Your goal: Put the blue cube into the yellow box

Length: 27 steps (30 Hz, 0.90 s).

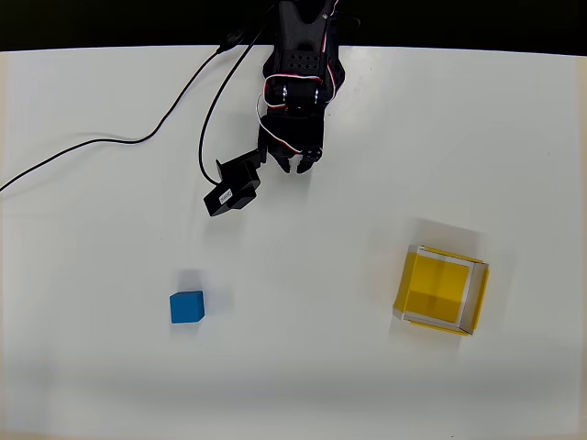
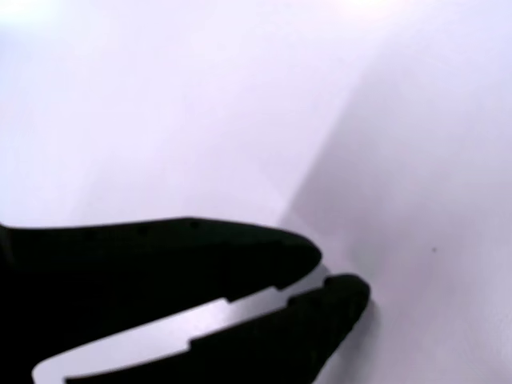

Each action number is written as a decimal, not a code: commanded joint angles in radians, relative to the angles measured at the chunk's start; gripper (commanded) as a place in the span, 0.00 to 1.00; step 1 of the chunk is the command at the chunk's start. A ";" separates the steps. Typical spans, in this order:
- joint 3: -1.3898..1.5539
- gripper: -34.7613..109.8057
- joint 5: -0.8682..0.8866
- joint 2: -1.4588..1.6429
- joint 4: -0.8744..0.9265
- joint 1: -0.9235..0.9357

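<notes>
In the overhead view the blue cube (image 1: 187, 307) sits on the white table at the lower left. The yellow box (image 1: 431, 291) stands open-topped and holds nothing, at the right, slightly turned. My black gripper (image 1: 301, 167) hangs near the table's back, well away from both, with the cube to its lower left and the box to its lower right. The wrist view has the two black fingers (image 2: 240, 252) lying close together over bare white table, just a thin slit between them and nothing held; the gripper (image 2: 324, 276) is shut.
A black cable (image 1: 110, 142) trails from the arm across the table's upper left to the left edge. The black wrist camera block (image 1: 232, 188) juts out to the gripper's left. The table's back edge meets a dark strip (image 1: 92, 23) at the top.
</notes>
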 commanded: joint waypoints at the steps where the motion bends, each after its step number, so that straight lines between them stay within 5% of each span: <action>1: 0.028 0.28 -0.021 0.029 0.018 -0.020; 5: 0.028 0.28 -0.067 0.018 -0.054 0.002; 15: -0.141 0.37 -0.064 -0.466 -0.922 0.245; 27: -0.531 0.53 -0.098 -1.072 -1.331 0.466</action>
